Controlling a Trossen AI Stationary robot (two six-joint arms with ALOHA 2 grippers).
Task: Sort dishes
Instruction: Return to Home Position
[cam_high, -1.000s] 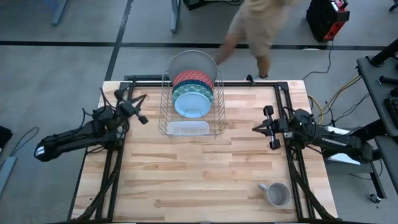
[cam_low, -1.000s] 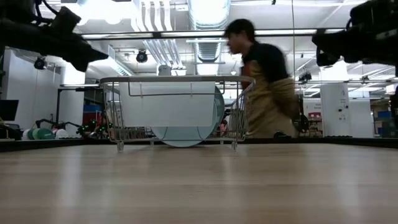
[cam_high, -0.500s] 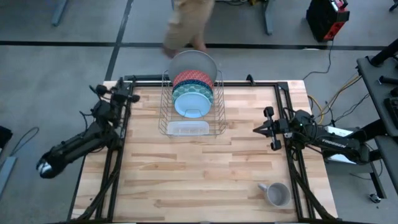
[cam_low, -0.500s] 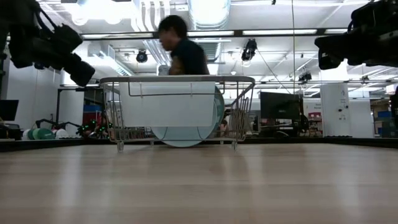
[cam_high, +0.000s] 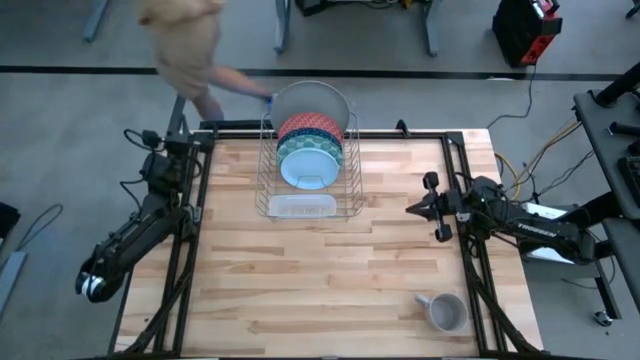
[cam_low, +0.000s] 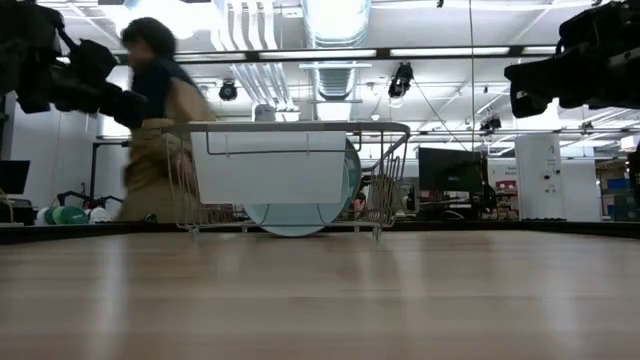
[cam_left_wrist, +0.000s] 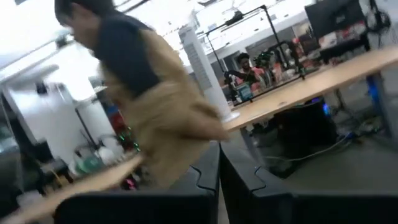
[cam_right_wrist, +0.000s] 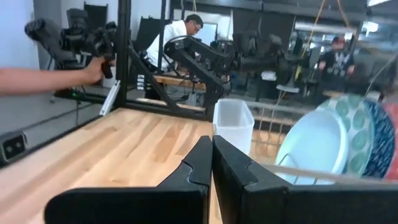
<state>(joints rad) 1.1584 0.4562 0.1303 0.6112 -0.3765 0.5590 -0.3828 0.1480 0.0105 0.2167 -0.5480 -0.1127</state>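
The dishes stand on edge in a wire dish rack at the table's far middle. The large grey plate is farthest. Nearer come the red patterned plate, the blue speckled plate and the light-blue plate. My left gripper is raised over the table's far left corner, shut and facing the room. My right gripper hovers at mid right, shut. It points toward the table's left edge, well clear of the rack.
A white tub sits in the rack's near end. A grey handled mug stands near the front right corner. A person passes behind the far left of the table. Bare wood spreads between the arms.
My left gripper has swung away from the rack's left side toward the table's far left corner, turning to face beyond the far edge. The person has walked behind the table from right to left. The plates have stayed put.
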